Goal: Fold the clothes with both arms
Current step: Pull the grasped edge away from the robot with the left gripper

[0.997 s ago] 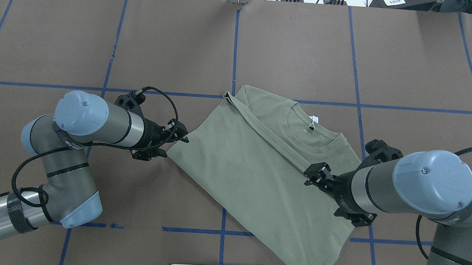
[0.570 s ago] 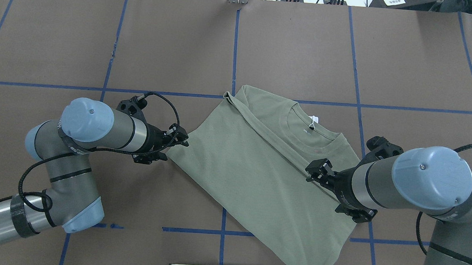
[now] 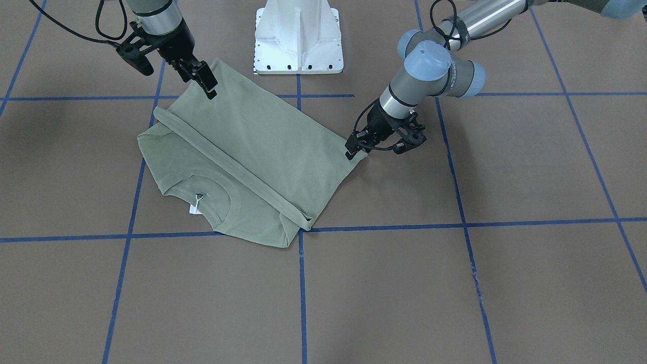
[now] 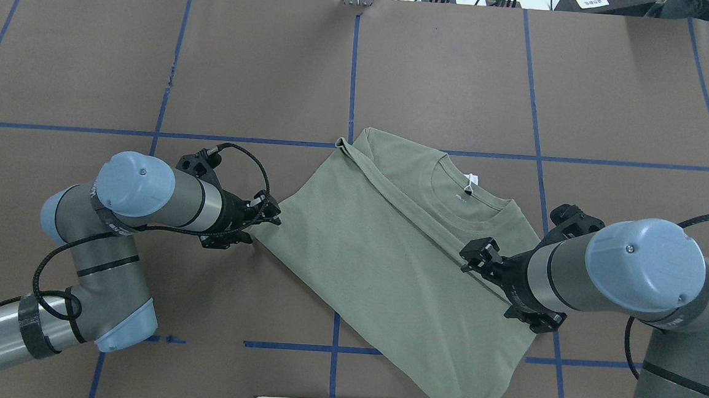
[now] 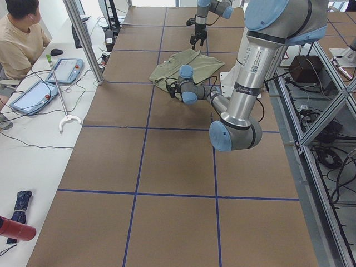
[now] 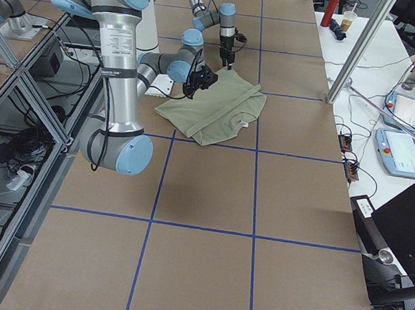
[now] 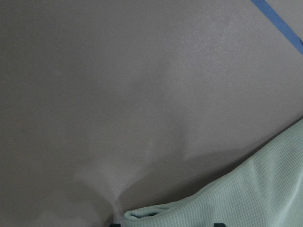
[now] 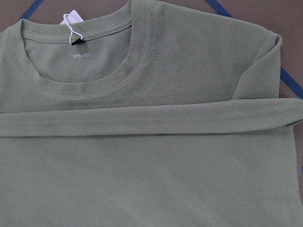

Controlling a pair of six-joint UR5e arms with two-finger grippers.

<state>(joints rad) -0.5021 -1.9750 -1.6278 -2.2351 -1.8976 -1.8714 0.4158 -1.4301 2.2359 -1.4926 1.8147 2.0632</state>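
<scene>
The sage-green shirt (image 4: 388,256) lies folded and flat across the table's middle, collar and white hang tag (image 4: 471,180) facing up. Part of the shirt's body lies folded as a band across the chest. My left gripper (image 4: 259,223) is low on the table at the shirt's left corner (image 7: 142,213). It looks open, with the corner's edge between its fingertips. My right gripper (image 3: 204,83) hovers a little above the shirt's right side. It looks open and holds nothing, and its fingers do not show in the right wrist view.
The white pedestal base (image 3: 298,35) stands at the robot's side of the table, close to the shirt's near corner. Brown table cover with blue tape lines (image 4: 354,70) all round. An operator (image 5: 19,39) sits off the table's far side, with tablets and cables.
My left arm has lowered its gripper a little at the shirt's left corner. My right gripper has shifted slightly. The shirt has not moved.
</scene>
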